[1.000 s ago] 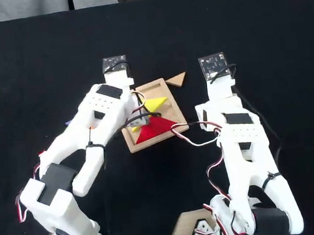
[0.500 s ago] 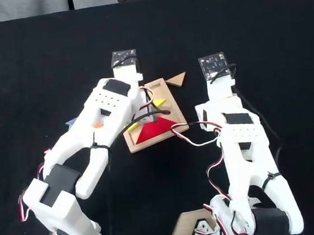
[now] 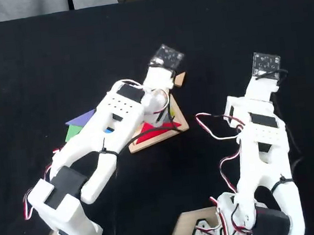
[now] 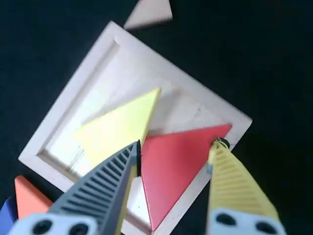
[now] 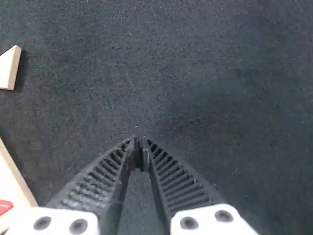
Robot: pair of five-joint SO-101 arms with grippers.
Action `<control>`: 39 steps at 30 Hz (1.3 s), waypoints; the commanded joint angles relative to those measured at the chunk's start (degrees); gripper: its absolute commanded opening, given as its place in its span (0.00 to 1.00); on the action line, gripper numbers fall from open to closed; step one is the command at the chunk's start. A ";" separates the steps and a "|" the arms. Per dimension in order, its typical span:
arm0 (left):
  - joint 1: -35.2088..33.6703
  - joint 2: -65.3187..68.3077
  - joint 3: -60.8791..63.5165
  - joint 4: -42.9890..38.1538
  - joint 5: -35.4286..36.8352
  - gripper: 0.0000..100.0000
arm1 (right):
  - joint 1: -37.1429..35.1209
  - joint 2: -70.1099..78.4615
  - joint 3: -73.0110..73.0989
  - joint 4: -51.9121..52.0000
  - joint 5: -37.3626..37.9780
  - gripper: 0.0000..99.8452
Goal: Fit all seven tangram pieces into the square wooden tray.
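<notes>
Two triangles in the tray, left hand spread above the red one

The square wooden tray (image 4: 72, 93) is laid cornerwise on the black, felt-like surface (image 3: 237, 25), and its pale floor is bounded by a raised rim. A yellow triangle (image 4: 120, 129) and a red triangle (image 4: 176, 169) are inside, the yellow one askew and the two meeting only near a corner, with bare floor left toward the far rim. The left hand (image 4: 177, 146) is held above the red triangle with its ribbed fingers (image 4: 102, 186) spread wide, one at each side of that piece; contact cannot be judged. A plain wooden triangle (image 4: 149, 12) is laid just outside one tray corner, and an orange piece (image 4: 29, 196) just outside another rim. A purple triangle (image 3: 81, 120) and a green piece (image 3: 70, 133) are seen beside the left arm (image 3: 107, 122). The right hand (image 5: 139, 149) is pressed closed on nothing over open cloth, apart from the tray.
</notes>
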 commanded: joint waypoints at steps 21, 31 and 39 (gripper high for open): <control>-2.42 2.46 5.93 -19.69 -11.34 0.19 | -1.05 -1.71 -4.09 -1.23 1.32 0.01; -3.91 3.08 5.49 -19.87 -11.52 0.18 | -2.73 -1.63 -4.00 -1.23 1.41 0.01; -4.26 3.08 10.95 -28.84 -11.78 0.18 | -2.73 -1.63 -4.00 -1.23 1.41 0.01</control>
